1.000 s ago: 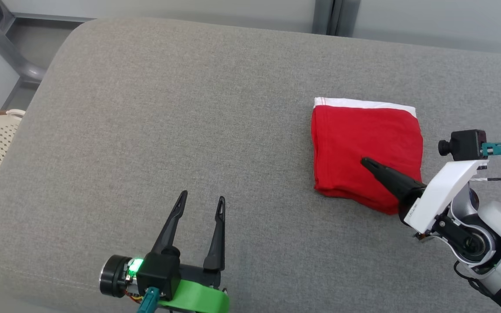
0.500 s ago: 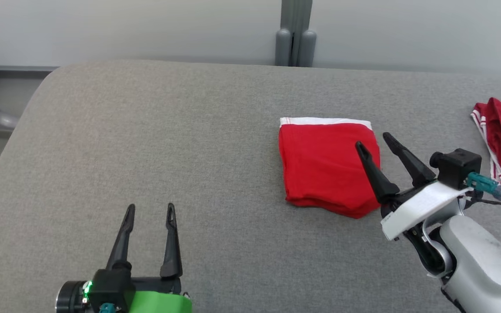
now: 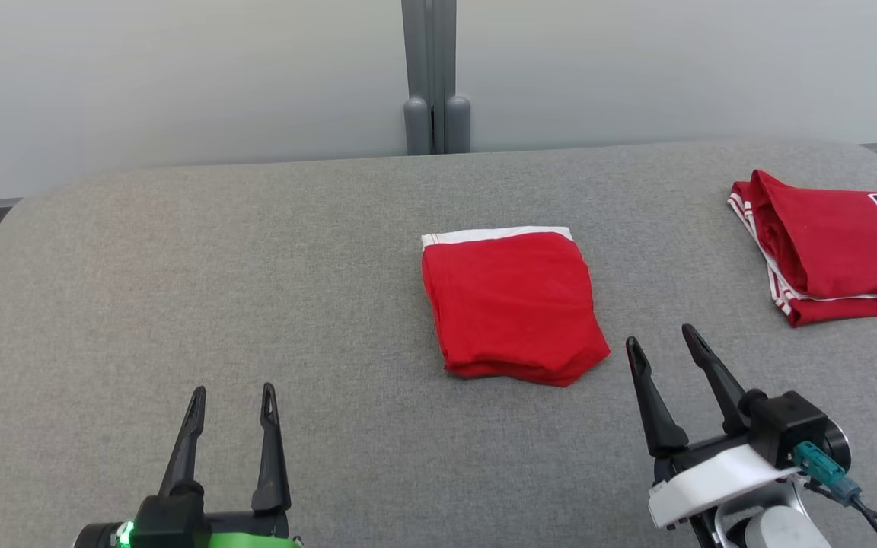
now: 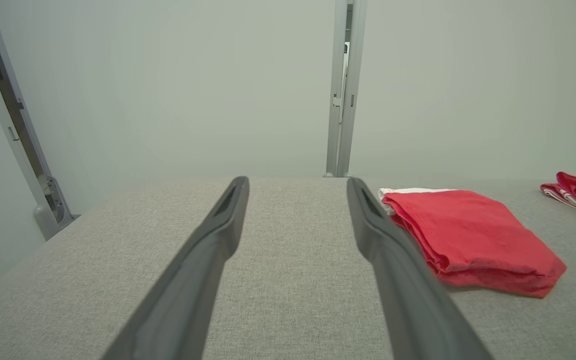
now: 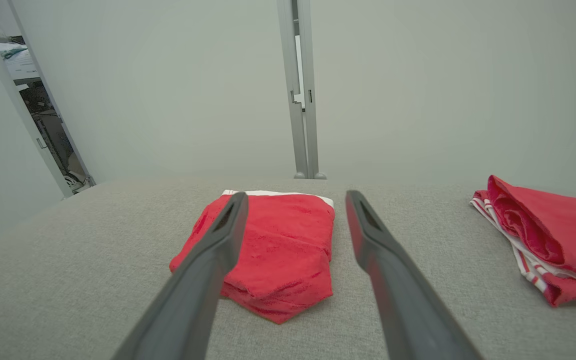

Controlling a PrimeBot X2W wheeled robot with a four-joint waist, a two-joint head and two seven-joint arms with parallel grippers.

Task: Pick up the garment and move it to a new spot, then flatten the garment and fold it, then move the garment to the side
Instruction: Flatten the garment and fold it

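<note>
The garment (image 3: 511, 304) is a red cloth with a white band, folded into a small square in the middle of the grey cushioned surface (image 3: 256, 266). It also shows in the left wrist view (image 4: 473, 240) and the right wrist view (image 5: 273, 250). My right gripper (image 3: 663, 342) stands open just right of and nearer than the garment, clear of it, with nothing between its fingers. My left gripper (image 3: 231, 396) is open at the lower left, well apart from the garment and empty.
A second folded red garment (image 3: 834, 243) with white stripes and dark lettering lies at the far right of the surface, also seen as a red garment (image 5: 548, 240) in the right wrist view. A grey post (image 3: 429, 76) stands against the pale wall behind.
The right gripper was shut with its tip on the garment; it has opened and drawn back off it. The head camera has turned, bringing the second red garment into view.
</note>
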